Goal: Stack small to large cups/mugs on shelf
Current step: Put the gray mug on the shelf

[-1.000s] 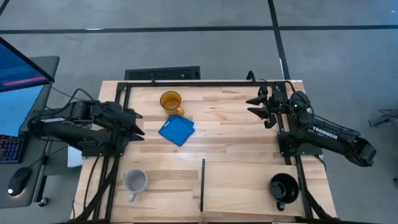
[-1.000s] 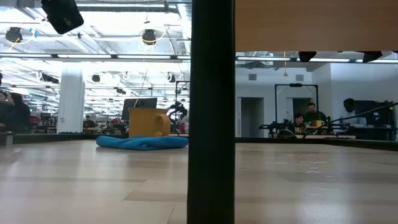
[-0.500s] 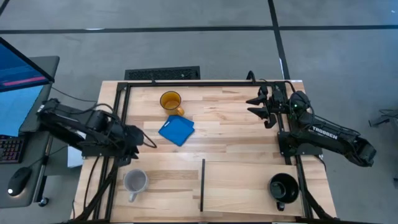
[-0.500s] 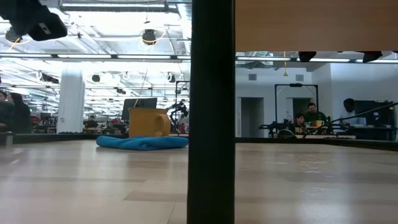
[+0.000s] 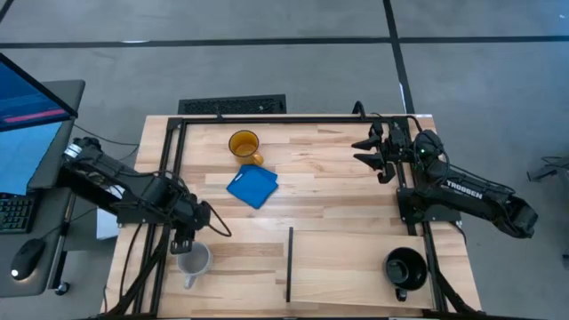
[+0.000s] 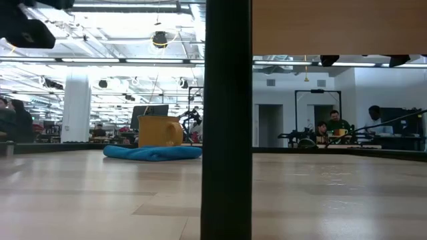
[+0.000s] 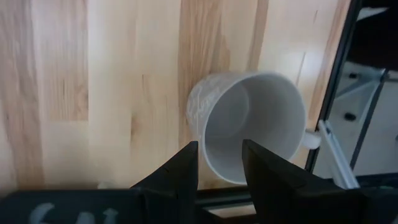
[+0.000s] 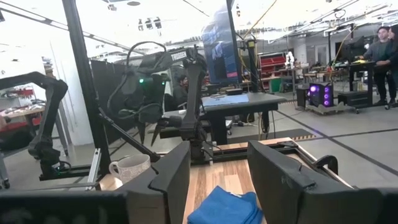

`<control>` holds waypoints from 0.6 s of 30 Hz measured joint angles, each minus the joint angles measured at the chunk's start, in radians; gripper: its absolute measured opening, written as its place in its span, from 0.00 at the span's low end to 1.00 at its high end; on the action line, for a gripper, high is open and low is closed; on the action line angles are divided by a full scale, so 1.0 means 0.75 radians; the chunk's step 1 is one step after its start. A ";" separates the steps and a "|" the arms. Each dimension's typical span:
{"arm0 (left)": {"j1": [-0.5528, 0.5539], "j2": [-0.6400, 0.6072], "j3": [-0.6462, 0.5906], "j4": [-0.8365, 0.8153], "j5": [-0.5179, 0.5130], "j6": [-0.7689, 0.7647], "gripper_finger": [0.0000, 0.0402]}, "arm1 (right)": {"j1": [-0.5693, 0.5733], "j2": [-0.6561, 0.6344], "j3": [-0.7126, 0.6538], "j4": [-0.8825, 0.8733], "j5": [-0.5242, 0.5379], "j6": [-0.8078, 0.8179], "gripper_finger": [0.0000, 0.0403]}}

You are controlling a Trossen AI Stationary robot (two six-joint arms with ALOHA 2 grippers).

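Note:
The pale grey-white mug [image 5: 193, 260] stands upright on its base near the table's near left corner. My left gripper [image 5: 183, 240] hangs over its far rim, pointing down and open. In the left wrist view my left gripper [image 7: 219, 155] has one finger over the grey-white mug's [image 7: 249, 124] wall and the other over its hollow, and no touch shows. The amber mug [image 5: 244, 144] stands at the far side and the black mug [image 5: 404, 267] stands near right on the shelf panel [image 5: 347, 267]. My right gripper [image 8: 217, 180] waits open at the far right.
A flat blue square [image 5: 252, 187] lies next to the amber mug, toward the near side. The thin black divider strip [image 5: 290, 264] stands upright mid-table at the near side. Black frame rails run along the table's left, right and far edges. Bare wood lies between strip and black mug.
My left gripper has travelled from beside the blue square toward the table's near edge, ending over the grey-white mug, and has tipped to point downward. The mugs and the right arm have stayed where they were.

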 joint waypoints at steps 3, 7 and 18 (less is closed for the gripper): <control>-0.027 0.035 0.000 -0.001 0.000 -0.015 0.28 | 0.002 0.000 0.000 0.000 0.000 0.000 0.45; -0.036 0.081 0.000 -0.001 0.000 -0.048 0.28 | 0.002 0.000 0.000 -0.001 0.000 0.000 0.45; -0.041 0.256 0.000 0.000 0.029 -0.078 0.28 | 0.002 0.000 0.000 -0.004 -0.006 0.000 0.45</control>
